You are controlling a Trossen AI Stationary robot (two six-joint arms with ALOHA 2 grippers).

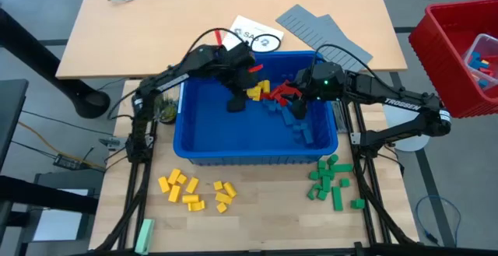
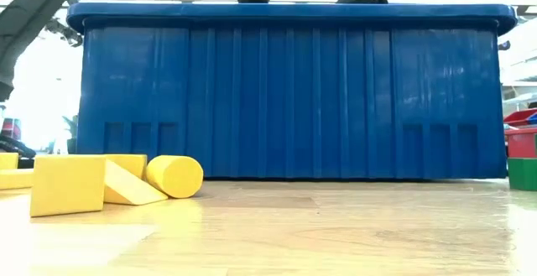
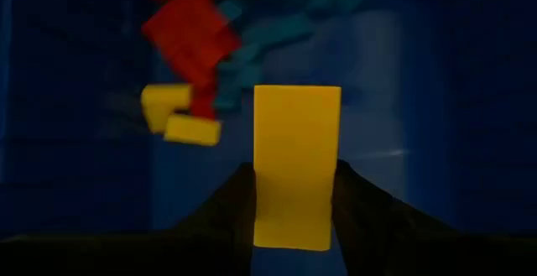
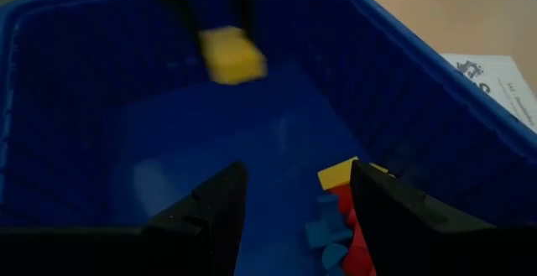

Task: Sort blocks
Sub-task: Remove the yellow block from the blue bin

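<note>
High view: blue bin sits mid-table. Both arms reach into it. Left gripper is down inside the bin, toward 10 o'clock of its floor; right gripper is inside near 1 o'clock, over a heap of red blocks w/ a few yellow ones beside them. Blue blocks lie scattered on the bin floor from centre toward 3 o'clock. Outside the bin, at 7 o'clock on the table, a loose group of yellow blocks; at 5 o'clock a group of green blocks. Pale green bar near the front edge at 7. Grey ridged panels and a paper sheet lie behind the bin around 12–1. Red crate off the table at 3.

Low view: bin wall fills the pic; yellow pieces sit at 8 o'clock in front of it, one round-ended. Green block at the 3 o'clock edge.

Left wrist view: yellow block stands upright between the fingers, both touching its sides – clamped on it. Red, yellow and teal-looking blocks beyond, blurred.

Right wrist view: fingers stand apart w/ nothing between, above red/blue/yellow blocks. Farther off, the other arm's gripper holds the yellow block.
</note>
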